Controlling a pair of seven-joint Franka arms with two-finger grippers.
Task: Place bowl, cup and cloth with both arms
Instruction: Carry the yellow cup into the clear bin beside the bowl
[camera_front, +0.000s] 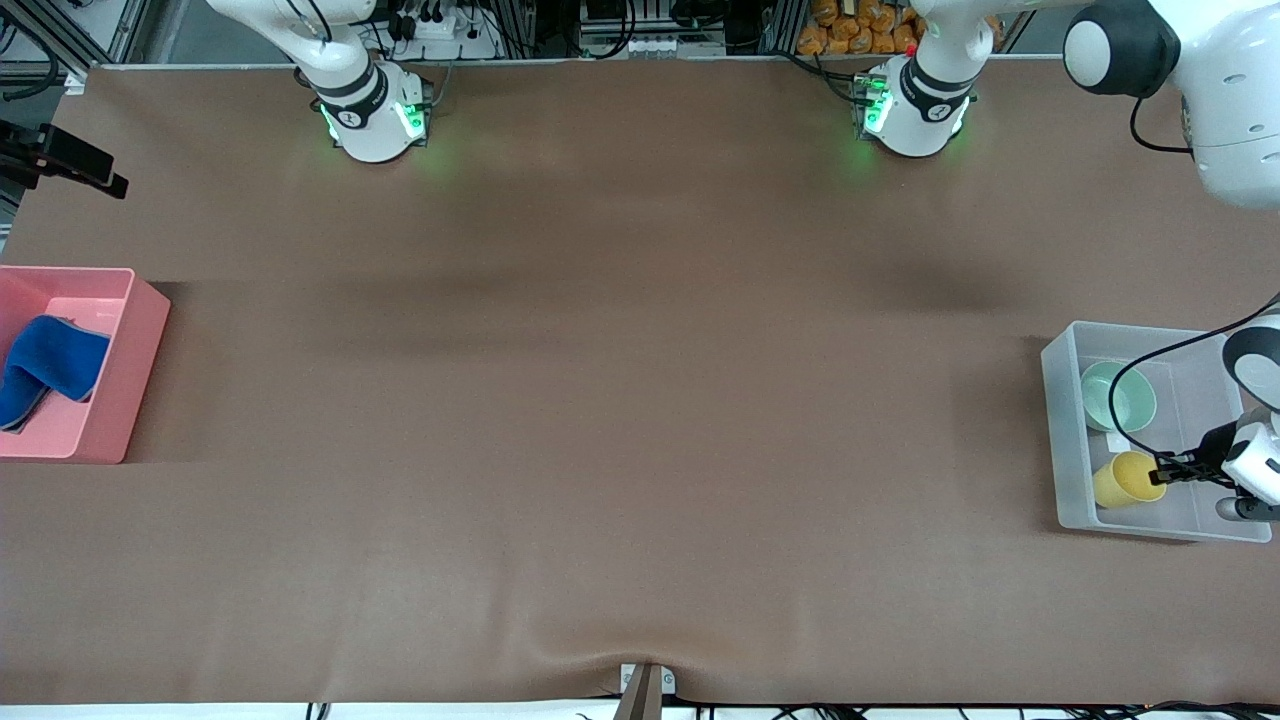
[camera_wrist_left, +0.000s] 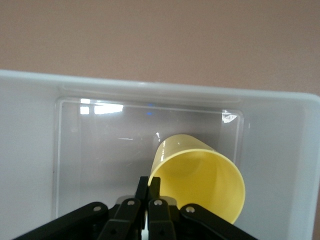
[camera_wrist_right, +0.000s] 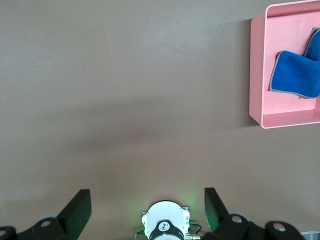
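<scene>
Jaws of the left gripper (camera_wrist_left: 148, 186) are clenched on the rim of the small plain yellow tapered cup (camera_front: 1122, 480), which stands upright inside the clear grey plastic bin (camera_front: 1066, 440) at the left arm's end of the brown-covered bench (camera_front: 620, 400). In the left wrist view the fingers (camera_wrist_left: 141, 189) pinch the cup's (camera_wrist_left: 200, 180) wall at its mouth, one inside and one outside, with the cup resting against the bin (camera_wrist_left: 30, 165) floor. Cup mouth faces the gripper (camera_front: 1165, 470).

One small round pale mint-green bowl (camera_front: 1118, 396) sits upright in the same bin, farther from the front camera than the cup, near it; whether they touch cannot be told.

Right gripper (camera_wrist_right: 145, 210) is held high above the bench near its own base, jaws spread wide, holding nothing; that arm waits. It shows at the left edge of the front view.

One folded bright blue cloth with grey edging (camera_front: 45, 368) lies in the pink plastic bin (camera_front: 130, 370) at the right arm's end of the bench, also seen in the right wrist view (camera_wrist_right: 297, 75) within the pink bin (camera_wrist_right: 257, 70).

Count: one cup, one bowl, one cloth, two bins, two arms. No readable writing or labels on any of them.
</scene>
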